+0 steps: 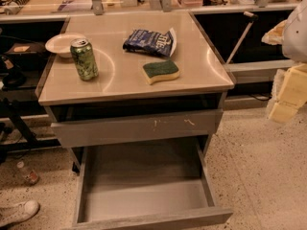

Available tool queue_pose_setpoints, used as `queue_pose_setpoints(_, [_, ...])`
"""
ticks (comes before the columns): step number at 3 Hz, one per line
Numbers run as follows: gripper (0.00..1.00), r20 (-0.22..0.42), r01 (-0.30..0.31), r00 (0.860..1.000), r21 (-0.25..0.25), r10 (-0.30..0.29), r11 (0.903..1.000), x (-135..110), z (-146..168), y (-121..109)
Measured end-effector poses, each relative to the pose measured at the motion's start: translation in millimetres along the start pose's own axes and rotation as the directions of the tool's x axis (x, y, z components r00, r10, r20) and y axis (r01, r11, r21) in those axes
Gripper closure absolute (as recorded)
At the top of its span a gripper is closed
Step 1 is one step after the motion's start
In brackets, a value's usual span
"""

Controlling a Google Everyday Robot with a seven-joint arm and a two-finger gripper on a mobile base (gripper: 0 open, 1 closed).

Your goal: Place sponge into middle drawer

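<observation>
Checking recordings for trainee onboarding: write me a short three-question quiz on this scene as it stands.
1. True or false: the pale yellow foam sponge with a green scrub layer lies inside the wide grey open middle drawer.
2. Which stands closest to the round white bowl? A) green metal drink can B) blue crinkled snack bag C) sponge.
3. Where is the robot's tool?
Key: 1 false, it lies on the countertop; 2 A; 3 at the view's right edge, right of the countertop.

The cabinet (136, 127) is viewed from the front and above, tilted downward, fairly near; its surface (124, 78) and the middle drawer (144, 200) are framed, the gripper (286, 96) at the right edge.
</observation>
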State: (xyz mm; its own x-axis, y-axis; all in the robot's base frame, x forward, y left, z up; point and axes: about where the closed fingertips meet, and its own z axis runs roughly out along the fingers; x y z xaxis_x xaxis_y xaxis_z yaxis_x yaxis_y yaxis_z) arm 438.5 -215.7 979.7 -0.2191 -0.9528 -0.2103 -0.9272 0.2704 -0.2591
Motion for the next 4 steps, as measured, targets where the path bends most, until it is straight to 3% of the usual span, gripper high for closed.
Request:
queue_pose_setpoints(1, [0.00, 0.000, 0.000, 1.000, 0.000, 0.000, 1.0000, 0, 0, 0])
queue_pose_setpoints(2, [0.00, 0.020, 0.049, 0.999, 0.004, -0.049, 0.9988, -18, 17, -15])
queue_pose_setpoints(3, [0.00, 0.045, 0.124, 0.991, 0.005, -0.124, 0.9923, -49, 43, -45])
queue_pose_setpoints(4, [0.00, 0.058, 0.213, 0.975, -0.004, -0.213, 0.9769, -83, 68, -75])
